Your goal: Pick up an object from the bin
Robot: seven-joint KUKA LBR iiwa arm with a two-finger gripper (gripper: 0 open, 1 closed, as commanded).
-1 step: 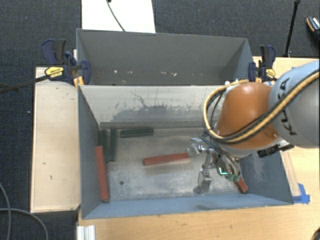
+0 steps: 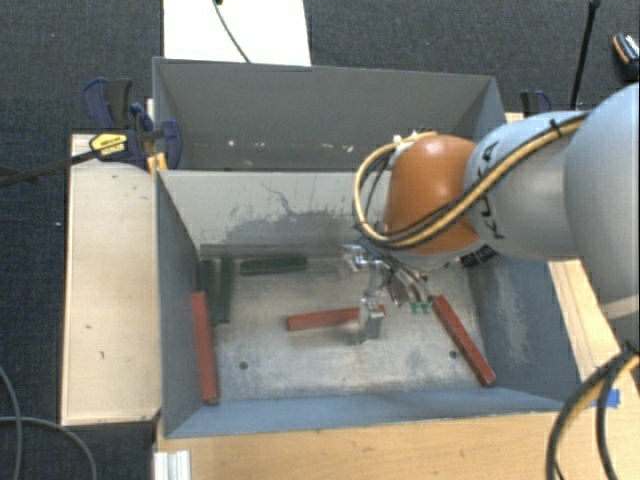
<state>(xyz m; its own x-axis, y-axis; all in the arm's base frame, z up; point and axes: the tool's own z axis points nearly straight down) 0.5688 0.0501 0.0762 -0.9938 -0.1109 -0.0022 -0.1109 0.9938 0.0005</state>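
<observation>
The arm is reaching in from 3 o'clock, and its pincer is hanging low over the floor of the bin, close to the middle. Nothing is being lifted. Every piece I'm seeing is lying flat on the floor, so the pick is not yet done. I'd judge the job to be at the point of closing on something, with the grip, the lift and the carry-out all left to do.

The nearest thing is the red bar. It is lying flat near the centre and running off toward 9 o'clock from the pincer. Its 3 o'clock end is sitting right at the pincer's tip, touching it or nearly so. The orange cover and the cables are crowding that spot, so I cannot tell whether the pincer is clenched or released, or whether the bar's end is truly inside it.

The rest is lying apart from it. The right bar, also red, is slanting at 4 o'clock from the pincer, near but not touching. The left bar is lying along the wall at 9 o'clock, and three green bars are resting at 10 o'clock, well away.
</observation>
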